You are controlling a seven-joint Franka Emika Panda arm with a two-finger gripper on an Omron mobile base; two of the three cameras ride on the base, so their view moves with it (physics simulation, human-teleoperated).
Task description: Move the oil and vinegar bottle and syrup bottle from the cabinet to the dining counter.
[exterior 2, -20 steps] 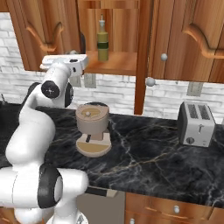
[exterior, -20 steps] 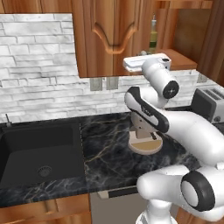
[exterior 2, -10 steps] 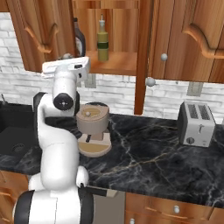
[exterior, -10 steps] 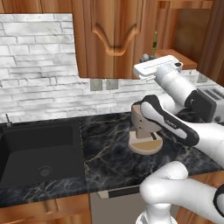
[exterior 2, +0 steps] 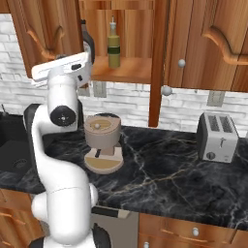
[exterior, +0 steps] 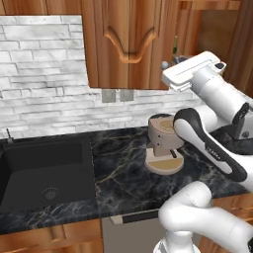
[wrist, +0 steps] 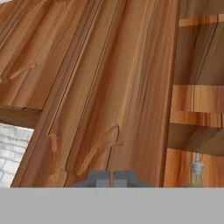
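The cabinet [exterior 2: 128, 68] stands open, with the oil and vinegar bottle [exterior 2: 114, 44] upright on its shelf. The dark syrup bottle [exterior 2: 87, 41] stands to its left, its lower part hidden behind my white hand [exterior 2: 60, 68]. The hand hovers just in front of and below the shelf's left end. In the hand view my gripper [wrist: 109, 178] is shut with nothing in it, facing a carved cabinet door [wrist: 100, 87]. The oil and vinegar bottle's top [wrist: 195, 169] peeks in at the lower right. The dining counter is out of view.
A tan round appliance [exterior 2: 101, 138] sits on the black marble counter [exterior 2: 164, 174] under the cabinet. A toaster [exterior 2: 218, 136] stands at the right and a sink [exterior: 44, 170] at the left. The open door's edge [exterior 2: 157, 58] hangs beside the shelf.
The arm's links have swung upright while the hand stayed by the shelf, drifting slightly right in the left base view. The jaws stay shut.
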